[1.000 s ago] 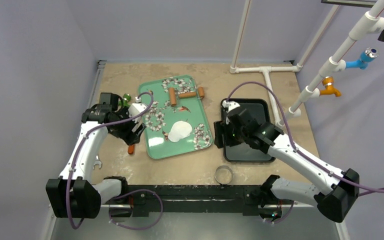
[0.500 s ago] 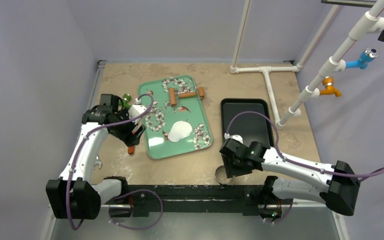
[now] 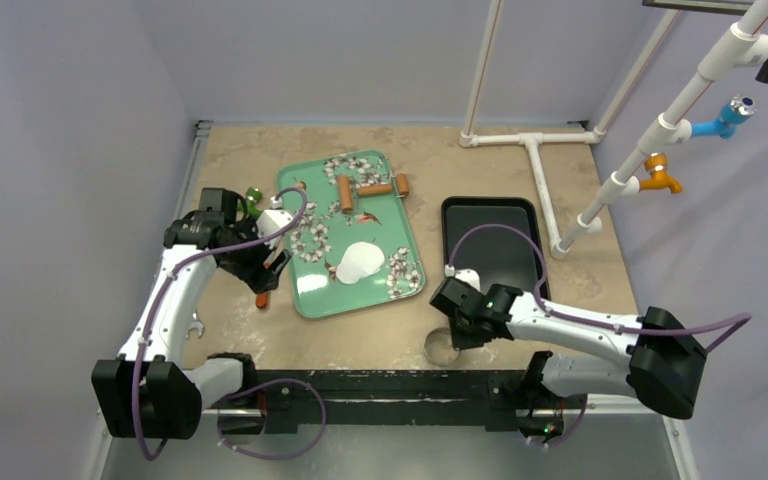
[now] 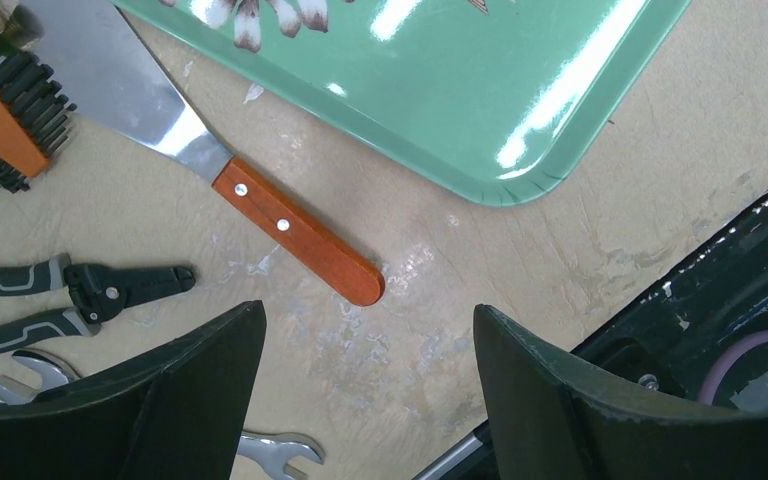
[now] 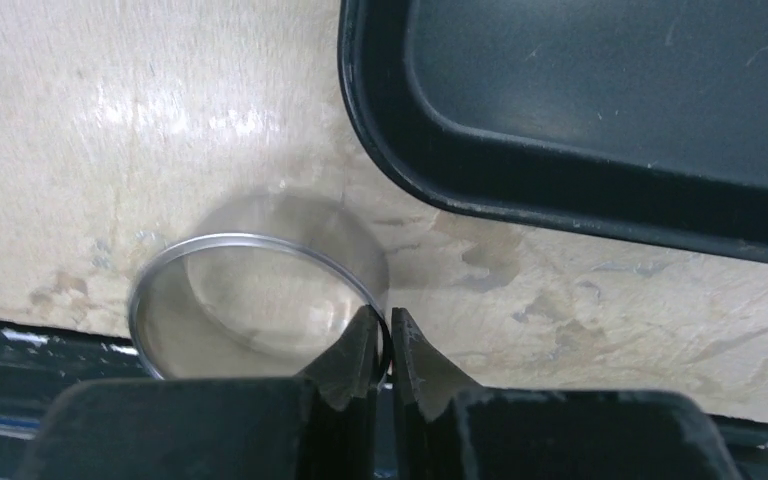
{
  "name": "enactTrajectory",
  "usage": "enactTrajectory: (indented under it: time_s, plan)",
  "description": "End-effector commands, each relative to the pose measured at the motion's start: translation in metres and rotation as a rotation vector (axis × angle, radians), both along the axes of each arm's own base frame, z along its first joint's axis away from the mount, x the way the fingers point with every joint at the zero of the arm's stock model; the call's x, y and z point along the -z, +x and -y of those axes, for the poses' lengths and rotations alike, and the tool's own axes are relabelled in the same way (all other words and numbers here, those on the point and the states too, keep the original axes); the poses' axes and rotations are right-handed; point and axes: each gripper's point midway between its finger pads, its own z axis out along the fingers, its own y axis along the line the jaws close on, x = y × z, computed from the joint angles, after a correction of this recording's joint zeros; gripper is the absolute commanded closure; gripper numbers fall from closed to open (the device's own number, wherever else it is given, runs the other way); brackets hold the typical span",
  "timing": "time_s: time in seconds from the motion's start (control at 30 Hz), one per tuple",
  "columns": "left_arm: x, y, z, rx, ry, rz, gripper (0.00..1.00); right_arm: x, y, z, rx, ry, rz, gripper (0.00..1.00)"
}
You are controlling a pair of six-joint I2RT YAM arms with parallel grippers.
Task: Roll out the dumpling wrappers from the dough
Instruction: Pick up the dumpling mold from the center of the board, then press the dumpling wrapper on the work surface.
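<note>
The dough (image 3: 358,262) lies as a flat white patch on the green flowered tray (image 3: 305,300); no separate dumpling wrappers show. A wooden-handled rolling pin (image 3: 371,189) rests at the tray's far end. At the table's near edge my right gripper (image 3: 457,336) (image 5: 390,345) is shut on the wall of the round metal ring cutter (image 3: 438,350) (image 5: 245,238), one finger inside the ring and one outside. My left gripper (image 3: 265,272) (image 4: 368,308) hangs open left of the tray, just past the end of a spatula's orange handle (image 4: 295,228), with nothing between its fingers.
A black tray (image 3: 490,250) (image 5: 610,100) sits just beyond the ring. Pliers (image 4: 80,290), a wrench (image 4: 280,452) and a black-bristled brush (image 4: 5,125) lie on the table left of the green tray. White pipes (image 3: 535,145) stand at the back right.
My right arm has swung from above the black tray down to the near edge and closed its fingers on the ring cutter's wall. The left arm has not moved.
</note>
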Motion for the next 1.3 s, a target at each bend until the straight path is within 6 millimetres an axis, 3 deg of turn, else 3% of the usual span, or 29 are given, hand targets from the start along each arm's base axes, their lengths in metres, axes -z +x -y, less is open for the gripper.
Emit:
enactTrajectory:
  time_s: [0.0, 0.1, 0.2, 0.3, 0.47, 0.6, 0.77, 0.97, 1.13, 1.27]
  plan:
    - [-0.004, -0.002, 0.001, -0.006, -0.005, 0.014, 0.24, -0.003, 0.007, -0.003, 0.025, 0.001, 0.042, 1.00]
    - [-0.006, -0.003, 0.003, 0.006, -0.017, 0.012, 0.24, -0.023, 0.010, -0.020, -0.035, 0.057, 0.072, 1.00]
    - [-0.008, -0.004, 0.009, 0.025, -0.044, 0.014, 0.24, -0.065, 0.028, -0.049, -0.089, 0.141, 0.157, 1.00]
    - [-0.013, -0.001, 0.016, 0.041, -0.084, 0.026, 0.24, -0.108, 0.063, -0.077, -0.139, 0.160, 0.299, 1.00]
    - [-0.026, 0.011, 0.036, 0.051, -0.192, 0.059, 0.24, -0.137, 0.124, -0.141, -0.258, 0.063, 0.423, 1.00]
    - [-0.036, 0.025, 0.055, 0.036, -0.296, 0.092, 0.26, -0.121, 0.168, -0.191, -0.338, 0.030, 0.404, 1.00]
    - [-0.038, 0.035, 0.069, 0.005, -0.375, 0.109, 0.27, -0.106, 0.198, -0.201, -0.324, 0.007, 0.378, 1.00]
    - [-0.037, 0.048, 0.083, -0.062, -0.465, 0.093, 0.31, -0.102, 0.210, -0.203, -0.285, 0.058, 0.368, 1.00]
    - [-0.032, 0.061, 0.094, -0.196, -0.550, 0.086, 0.32, -0.087, 0.207, -0.208, -0.285, 0.099, 0.328, 1.00]
    - [-0.038, 0.070, 0.101, -0.266, -0.592, 0.066, 0.33, -0.091, 0.206, -0.217, -0.306, 0.156, 0.292, 1.00]
